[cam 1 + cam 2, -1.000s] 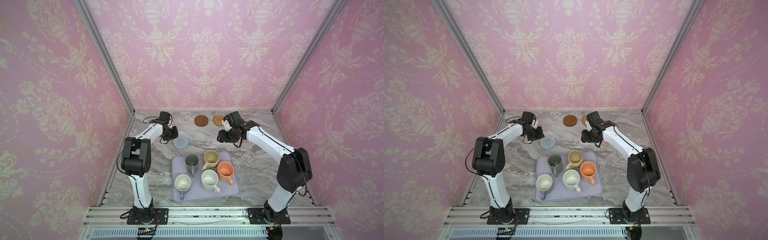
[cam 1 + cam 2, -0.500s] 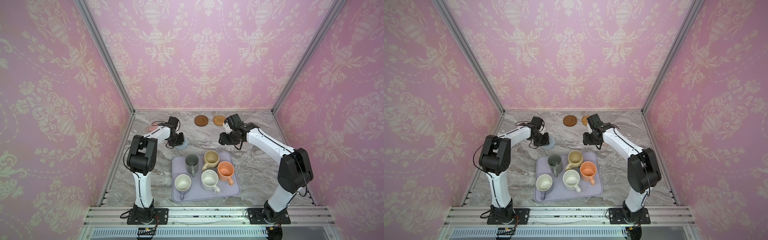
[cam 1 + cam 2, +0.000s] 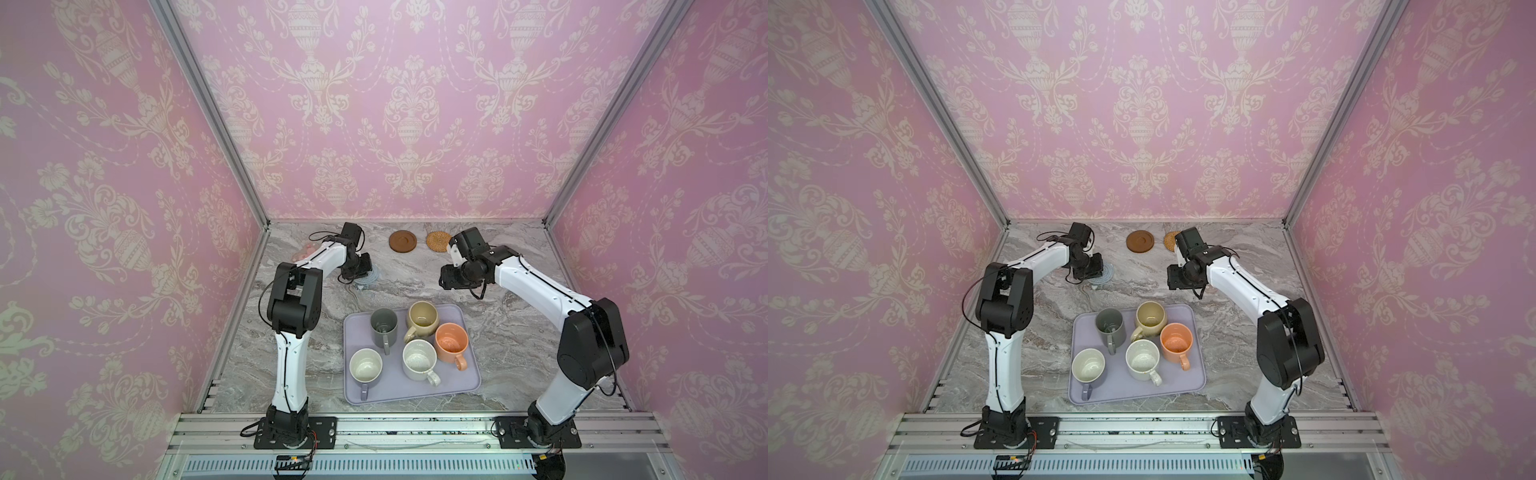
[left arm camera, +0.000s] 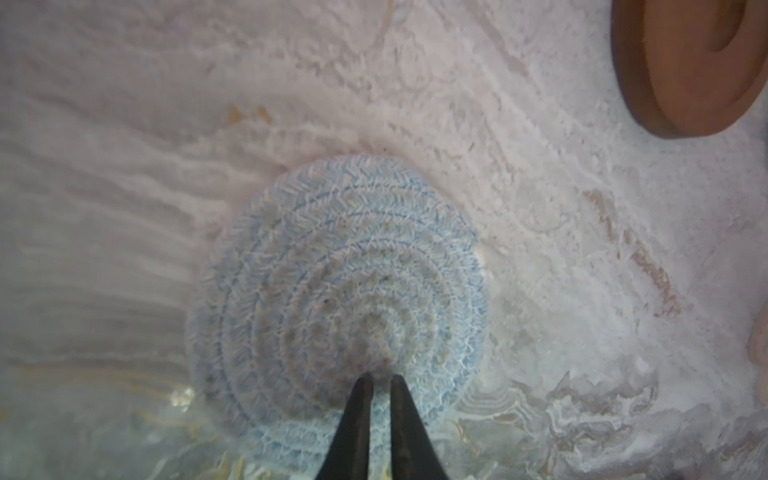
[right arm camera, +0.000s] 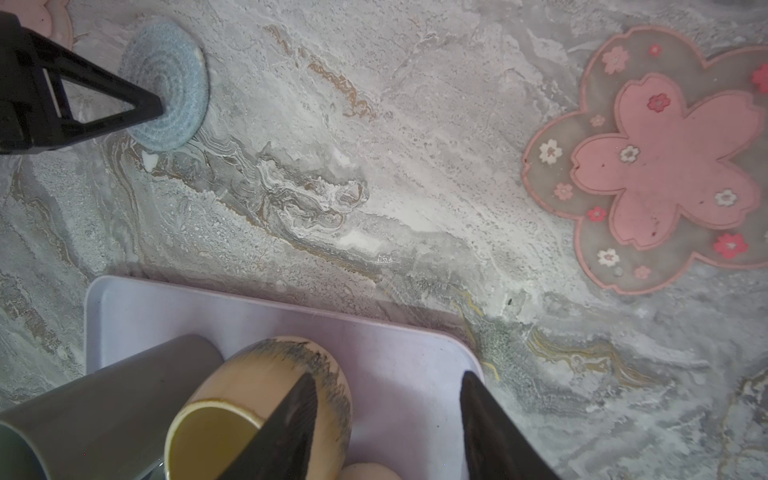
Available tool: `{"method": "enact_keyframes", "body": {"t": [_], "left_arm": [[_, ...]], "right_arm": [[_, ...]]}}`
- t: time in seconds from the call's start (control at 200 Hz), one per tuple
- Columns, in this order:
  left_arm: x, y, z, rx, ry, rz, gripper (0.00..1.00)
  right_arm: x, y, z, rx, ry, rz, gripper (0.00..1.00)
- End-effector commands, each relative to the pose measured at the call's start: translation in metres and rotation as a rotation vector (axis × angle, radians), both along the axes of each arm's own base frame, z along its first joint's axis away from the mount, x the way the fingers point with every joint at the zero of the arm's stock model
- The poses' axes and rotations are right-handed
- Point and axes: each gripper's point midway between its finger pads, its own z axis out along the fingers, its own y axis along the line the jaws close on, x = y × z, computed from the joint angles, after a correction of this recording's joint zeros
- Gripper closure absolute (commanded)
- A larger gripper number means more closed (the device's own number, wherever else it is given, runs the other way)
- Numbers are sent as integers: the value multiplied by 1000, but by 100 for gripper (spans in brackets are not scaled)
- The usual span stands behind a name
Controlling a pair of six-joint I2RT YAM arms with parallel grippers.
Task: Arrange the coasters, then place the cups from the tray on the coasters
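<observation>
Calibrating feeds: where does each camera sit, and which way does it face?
Both top views: high, base end, looking down on tray; left arm, right arm show.
Left wrist: down past shut left gripper onto blue coaster.
Right wrist: past open right gripper at tray, pink flower coaster.
Shared: both wrist views show the blue coaster.

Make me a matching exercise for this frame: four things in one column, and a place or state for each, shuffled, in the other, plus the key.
1. light blue coaster
2. dark brown coaster
3. orange cup
4. right gripper

A. open, holding nothing
B. standing on the tray
C. under the tips of the shut left gripper
D. beside the rattan coaster

Pairs: 1-C, 2-D, 3-B, 4-A
</observation>
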Motion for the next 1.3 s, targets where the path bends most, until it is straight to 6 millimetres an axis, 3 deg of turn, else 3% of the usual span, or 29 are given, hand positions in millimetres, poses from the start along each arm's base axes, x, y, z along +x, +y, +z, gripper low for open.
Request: {"method": "enact_keyframes", "body": {"t": [0.0, 0.26, 0.666, 1.291], "left_arm": [[0, 7, -33, 80, 85, 15, 85], [41, 6, -32, 84, 64, 51, 85], [81, 7, -38, 77, 29, 115, 84], [101, 32, -45, 80, -9, 268, 84]], "right_arm": [[-5, -10, 3, -29, -5, 2, 43], [-8, -22, 2, -47, -3, -15, 43], [-4, -26, -6, -48, 18, -22, 43], [1, -30, -7, -49, 29, -26, 43]]}}
